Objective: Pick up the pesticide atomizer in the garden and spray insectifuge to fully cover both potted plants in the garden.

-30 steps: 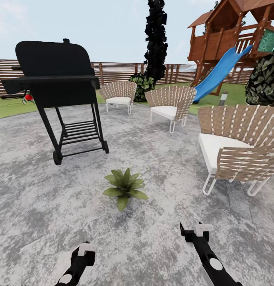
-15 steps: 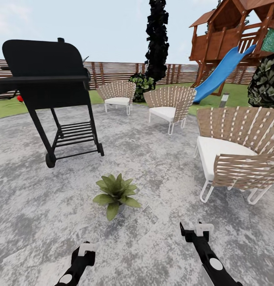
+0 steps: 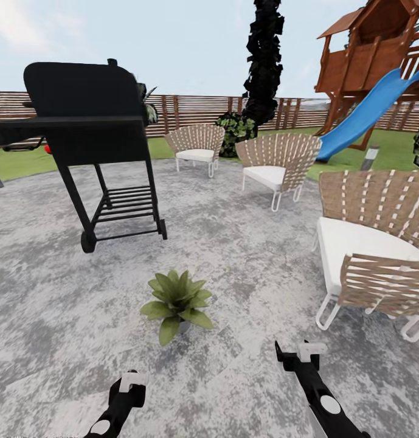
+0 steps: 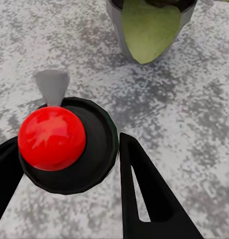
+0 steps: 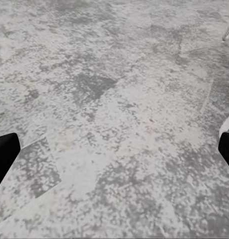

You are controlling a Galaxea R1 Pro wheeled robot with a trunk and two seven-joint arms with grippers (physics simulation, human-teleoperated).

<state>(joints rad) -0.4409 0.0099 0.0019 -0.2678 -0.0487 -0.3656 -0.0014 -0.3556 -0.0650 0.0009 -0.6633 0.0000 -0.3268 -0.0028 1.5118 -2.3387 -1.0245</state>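
One potted plant [image 3: 176, 301], a rosette of broad green leaves, stands on the mottled-grey patio [image 3: 63, 316] just ahead of my arms. Its grey pot and a hanging leaf [image 4: 144, 30] show close in the left wrist view. My left gripper [image 3: 129, 389] [image 4: 69, 139] is shut on the pesticide atomizer [image 4: 69, 144], seen from above as a dark round body with a red spot. My right gripper [image 3: 297, 356] [image 5: 114, 149] is open over bare paving, with nothing between its fingers. The other potted plant shows partly behind the right edge of the grill.
A black wheeled grill [image 3: 87, 121] stands at the left beyond the plant. Three wicker chairs [image 3: 379, 243] [image 3: 276, 161] [image 3: 197, 143] line the right and back. Farther off are the slat fence [image 3: 191, 112], a dark tree [image 3: 261, 61] and the playhouse slide [image 3: 367, 112].
The head view has swung, so the grill, chairs and slide sit further right in the picture, and the plant looks slightly nearer. Both arms keep their places in the view.
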